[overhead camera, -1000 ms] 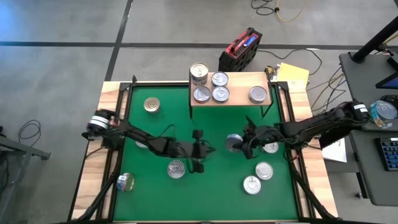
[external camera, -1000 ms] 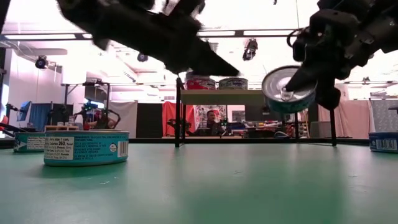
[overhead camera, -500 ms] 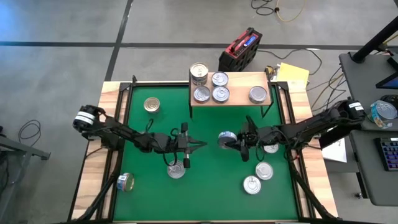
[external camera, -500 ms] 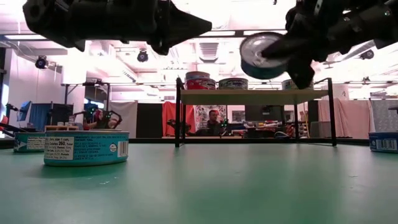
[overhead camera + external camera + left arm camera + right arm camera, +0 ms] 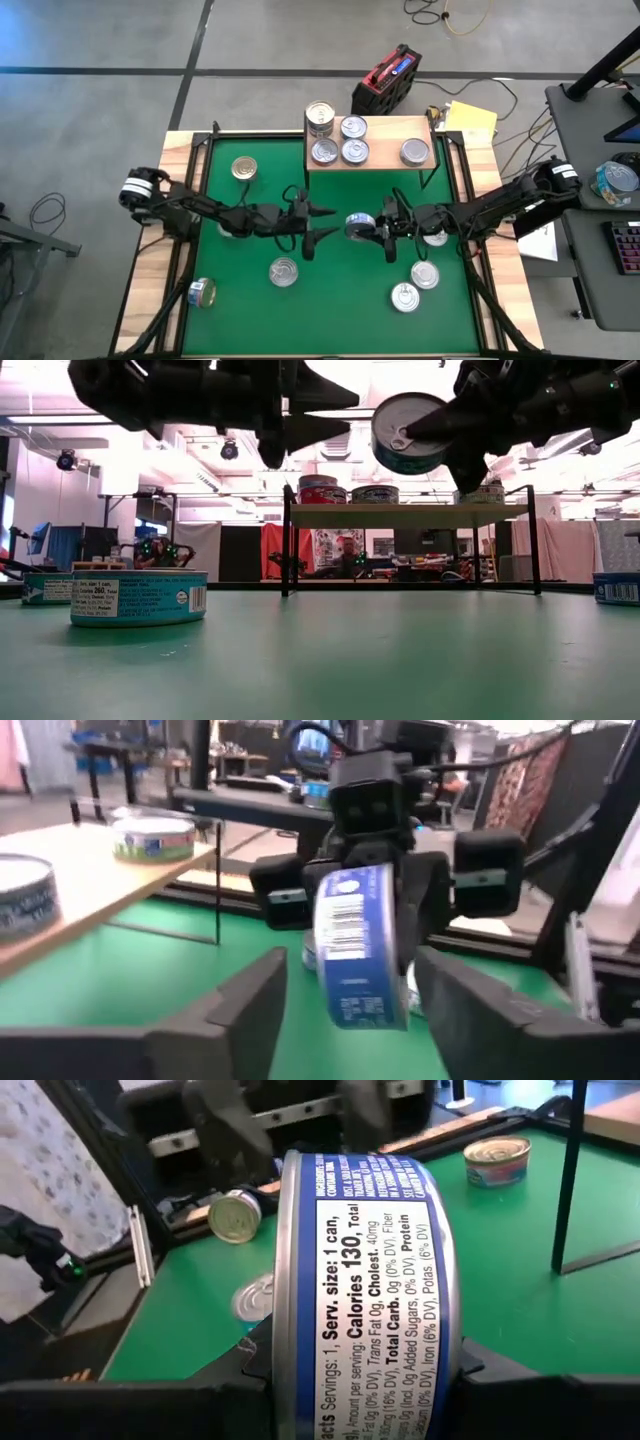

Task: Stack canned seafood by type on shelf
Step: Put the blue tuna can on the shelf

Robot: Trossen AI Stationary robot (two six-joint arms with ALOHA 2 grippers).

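Note:
My right gripper (image 5: 372, 228) hangs above the middle of the green mat, shut on a blue-labelled can (image 5: 365, 1280), which also shows high in the low view (image 5: 408, 432). My left gripper (image 5: 328, 224) faces it from the table's left, open, its fingertips just short of the can (image 5: 360, 945) and touching nothing. The shelf (image 5: 385, 125) stands at the mat's far edge with several cans on it, two of them stacked at its left end (image 5: 319, 117). More cans sit flat on the mat (image 5: 283, 271). My right gripper pinches the can between its two fingers, one on the lid (image 5: 402, 422), the other on the opposite flat face. The fingers (image 5: 490, 1375) come level from the table's right. The can stands on edge, lifted well clear of the mat, its label wall toward the wrist camera.
Loose cans lie on the mat at the left (image 5: 243, 168), near left (image 5: 203, 293) and near right (image 5: 425, 275), (image 5: 405, 297). The shelf's thin black legs (image 5: 287, 545) stand at the far side. A red and black box (image 5: 385, 82) lies on the floor behind.
My left gripper has risen, moved toward the far edge and the held can, rolled, and opened from shut. My right gripper has carried the can up and toward the table's left, rolling so the can turned further onto its edge.

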